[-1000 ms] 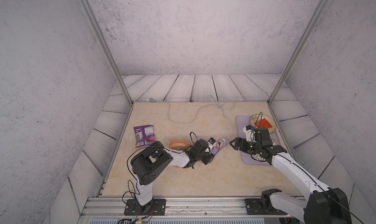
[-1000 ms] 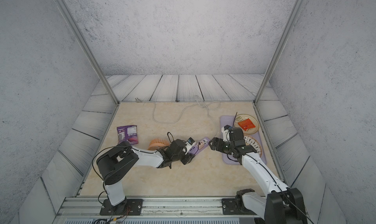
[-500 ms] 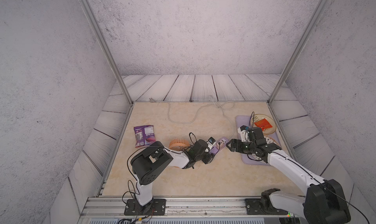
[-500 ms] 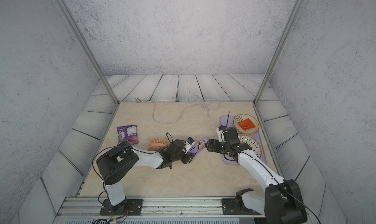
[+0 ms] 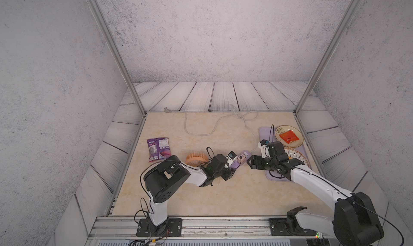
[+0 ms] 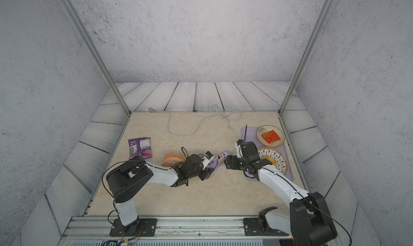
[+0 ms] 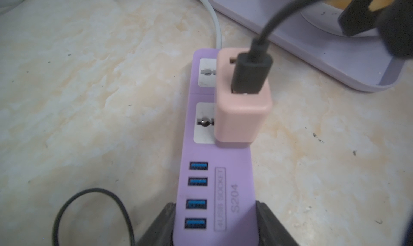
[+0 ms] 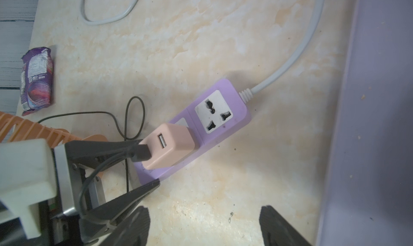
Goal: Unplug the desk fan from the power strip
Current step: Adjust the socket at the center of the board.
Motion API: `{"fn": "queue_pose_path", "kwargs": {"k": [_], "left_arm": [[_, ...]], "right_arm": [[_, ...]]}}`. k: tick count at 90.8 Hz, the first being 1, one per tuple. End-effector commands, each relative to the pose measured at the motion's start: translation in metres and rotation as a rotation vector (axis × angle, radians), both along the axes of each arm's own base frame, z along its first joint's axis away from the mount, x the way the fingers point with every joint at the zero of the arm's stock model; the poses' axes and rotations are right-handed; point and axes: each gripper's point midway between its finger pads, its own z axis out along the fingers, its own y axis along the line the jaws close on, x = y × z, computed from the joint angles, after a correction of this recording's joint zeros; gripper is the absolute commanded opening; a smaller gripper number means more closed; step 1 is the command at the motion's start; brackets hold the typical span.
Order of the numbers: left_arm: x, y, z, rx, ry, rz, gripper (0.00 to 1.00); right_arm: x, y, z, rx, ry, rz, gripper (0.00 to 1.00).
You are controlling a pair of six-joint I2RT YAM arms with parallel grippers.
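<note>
Desk fan point(image 5: 196, 160): orange, on the tabletop left of centre, its pink plug point(image 7: 242, 113) seated in the power strip point(image 7: 218, 166). Strip: lavender, flat at mid-table, near the tray point(image 5: 264, 134). Left claw point(image 7: 214, 204): clamped on the strip's USB end. Right claw point(image 8: 204, 218): jaws apart, empty, near the strip's socket end.

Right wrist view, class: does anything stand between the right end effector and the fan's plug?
Nothing directly: only bare tabletop separates the right end effector from the plug. The left end effector's finger lies just beside.

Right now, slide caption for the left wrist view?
Left gripper fingers clamp the power strip at its USB end; the fan's pink plug sits in a socket.
</note>
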Motion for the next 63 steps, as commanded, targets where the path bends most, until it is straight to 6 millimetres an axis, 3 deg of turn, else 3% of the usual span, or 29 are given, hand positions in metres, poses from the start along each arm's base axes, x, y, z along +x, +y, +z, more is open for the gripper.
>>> {"fn": "queue_pose_path", "kwargs": {"k": [1,15,31,57,63], "left_arm": [[-0.002,0.001,-0.008,0.012,-0.008,-0.009,0.48],[-0.003,0.001,-0.009,0.011,-0.003,-0.011,0.46],[-0.002,0.002,-0.011,0.022,0.0,-0.006,0.61],[-0.001,0.003,-0.019,0.041,0.007,-0.002,0.62],[-0.001,0.004,-0.016,0.036,-0.004,0.0,0.58]], "right_arm": [[0.003,-0.003,-0.005,-0.044,-0.022,0.002,0.83],[0.004,-0.005,-0.006,-0.055,-0.025,-0.005,0.83],[0.004,-0.006,-0.007,-0.064,-0.024,-0.01,0.82],[0.003,-0.003,-0.009,-0.053,-0.007,0.002,0.83],[0.003,-0.003,-0.009,-0.052,-0.005,0.003,0.83]]}}
